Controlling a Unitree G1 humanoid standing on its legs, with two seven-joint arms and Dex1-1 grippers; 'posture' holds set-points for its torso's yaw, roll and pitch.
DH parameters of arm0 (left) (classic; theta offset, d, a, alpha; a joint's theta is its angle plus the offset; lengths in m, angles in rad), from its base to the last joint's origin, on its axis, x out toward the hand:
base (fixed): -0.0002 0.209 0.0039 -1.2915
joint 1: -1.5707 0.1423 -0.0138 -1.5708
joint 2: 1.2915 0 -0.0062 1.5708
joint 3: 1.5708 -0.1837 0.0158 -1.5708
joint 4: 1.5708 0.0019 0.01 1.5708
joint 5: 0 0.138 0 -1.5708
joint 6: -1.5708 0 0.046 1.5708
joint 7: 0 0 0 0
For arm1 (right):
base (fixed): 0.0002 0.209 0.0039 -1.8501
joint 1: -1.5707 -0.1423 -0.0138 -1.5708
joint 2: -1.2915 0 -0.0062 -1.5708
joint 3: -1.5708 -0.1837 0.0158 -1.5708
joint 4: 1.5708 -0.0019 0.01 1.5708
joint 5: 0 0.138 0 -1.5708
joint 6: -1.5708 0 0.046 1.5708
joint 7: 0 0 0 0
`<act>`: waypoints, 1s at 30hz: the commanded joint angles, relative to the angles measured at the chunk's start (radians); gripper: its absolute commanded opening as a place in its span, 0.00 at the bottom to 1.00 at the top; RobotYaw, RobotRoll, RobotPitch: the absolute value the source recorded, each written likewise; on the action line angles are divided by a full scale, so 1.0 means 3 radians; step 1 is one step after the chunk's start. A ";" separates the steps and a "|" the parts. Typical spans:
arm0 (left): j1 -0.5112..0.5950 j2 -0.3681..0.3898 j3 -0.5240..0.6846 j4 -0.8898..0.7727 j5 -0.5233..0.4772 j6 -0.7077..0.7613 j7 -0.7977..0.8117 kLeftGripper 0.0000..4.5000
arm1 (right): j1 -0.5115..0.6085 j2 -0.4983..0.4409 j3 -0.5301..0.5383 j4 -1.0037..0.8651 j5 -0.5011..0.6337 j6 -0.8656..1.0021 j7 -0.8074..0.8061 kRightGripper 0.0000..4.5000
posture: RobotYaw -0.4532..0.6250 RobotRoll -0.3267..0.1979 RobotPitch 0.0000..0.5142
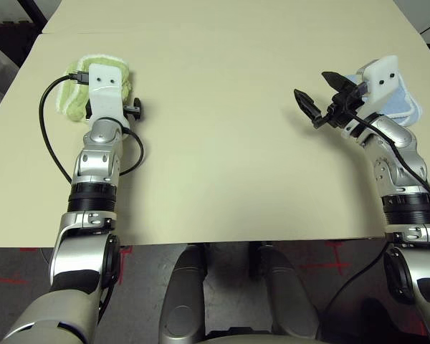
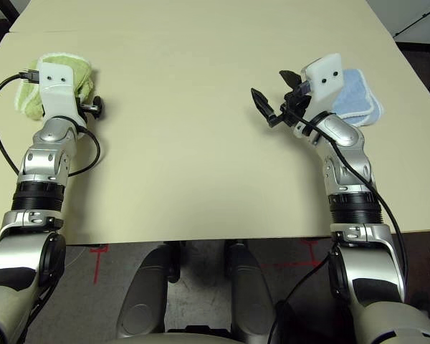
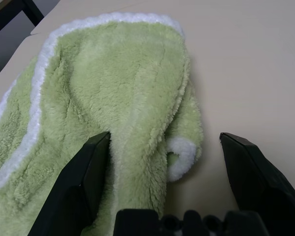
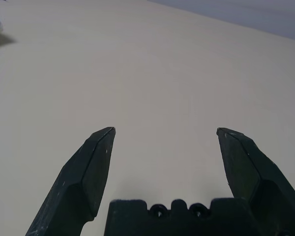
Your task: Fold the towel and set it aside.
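Here's the green towel (image 2: 29, 97), lying folded on the far left part of the table (image 1: 215, 143), partly hidden beneath my left wrist. Its rounded, white-edged end points toward the table's far side, and another run of white edging (image 3: 35, 105) goes roughly near-to-far along its left part. The whole bundle looks nearly as broad as it is long, so with my wrist over it I can't tell the long axis for certain. Now my left gripper (image 3: 164, 135): jaws wide apart, one finger over the green pile, the other above bare table, nothing clamped. Between them sits part of the towel, with the small white loop (image 3: 181, 160) curling out at its side. Across to my right gripper (image 4: 166, 130), and these jaws stand wide apart too, empty, fingers aimed inward over the table and toward its far side. Just beside that wrist, farther to my right, lies the light blue towel (image 2: 358, 97), white-edged and partly covered by my arm, well apart from the green one.
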 commanded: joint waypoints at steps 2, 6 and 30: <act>0.0031 -0.0066 0.0183 -0.0093 -0.0191 -0.0083 -0.0091 1.00 | -0.0006 0.0028 -0.0024 -0.0077 0.0011 0.0009 -0.0083 1.00 | 0.39 0.62 0.55; 0.0035 -0.0141 0.0312 -0.0300 -0.0371 -0.0176 -0.0167 1.00 | -0.0025 0.0146 -0.0056 -0.0115 0.0001 -0.0027 -0.0301 1.00 | 0.40 0.62 0.55; 0.0400 -0.0416 0.0369 -0.1076 -0.0856 -0.0503 -0.0681 1.00 | -0.0022 0.0589 -0.0022 -0.0094 -0.0226 -0.0311 -0.1042 1.00 | 0.41 0.62 0.50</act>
